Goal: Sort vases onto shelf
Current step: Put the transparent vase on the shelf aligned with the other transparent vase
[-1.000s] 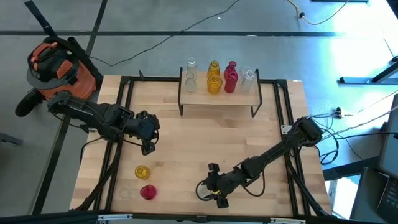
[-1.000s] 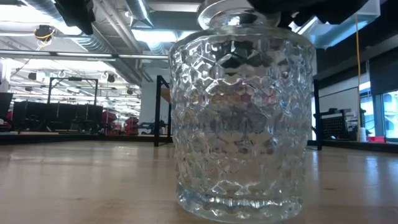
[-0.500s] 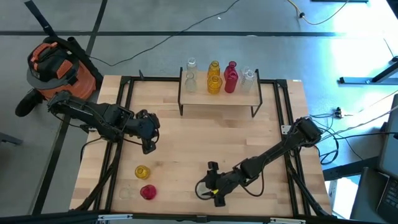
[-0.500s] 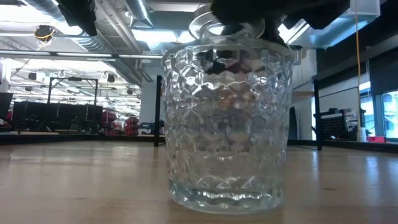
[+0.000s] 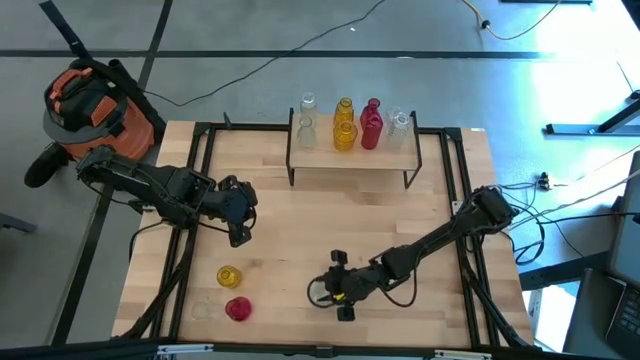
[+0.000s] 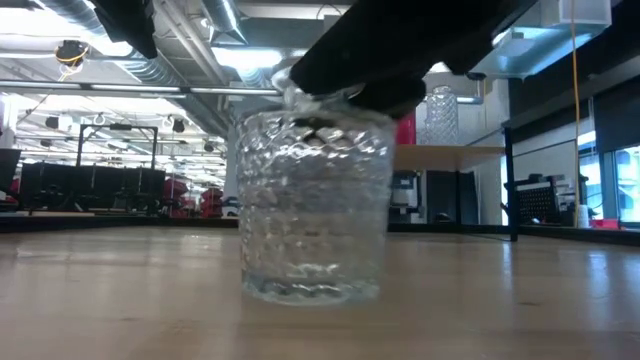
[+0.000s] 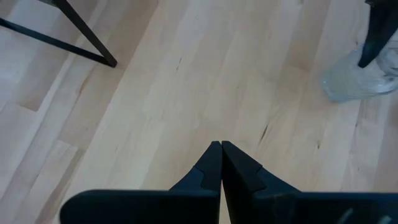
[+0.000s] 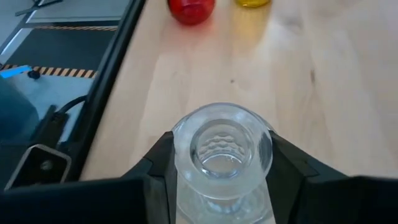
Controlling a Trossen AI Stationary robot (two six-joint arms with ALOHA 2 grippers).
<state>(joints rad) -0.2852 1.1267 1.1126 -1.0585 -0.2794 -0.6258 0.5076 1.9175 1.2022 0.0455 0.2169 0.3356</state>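
Clear vase (image 8: 222, 149), shifted left, between right claw (image 8: 222, 163) fingers

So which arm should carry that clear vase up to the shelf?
The right one. Its end effector already grips the clear vase at the neck. The left end effector is shut and empty, away from it, though nearer the shelf.

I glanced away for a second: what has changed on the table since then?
The right tool, shut on the clear dimpled glass vase, has carried it leftward and away from the low camera. The left tool, the light-wood shelf and the yellow and red vases stayed put.
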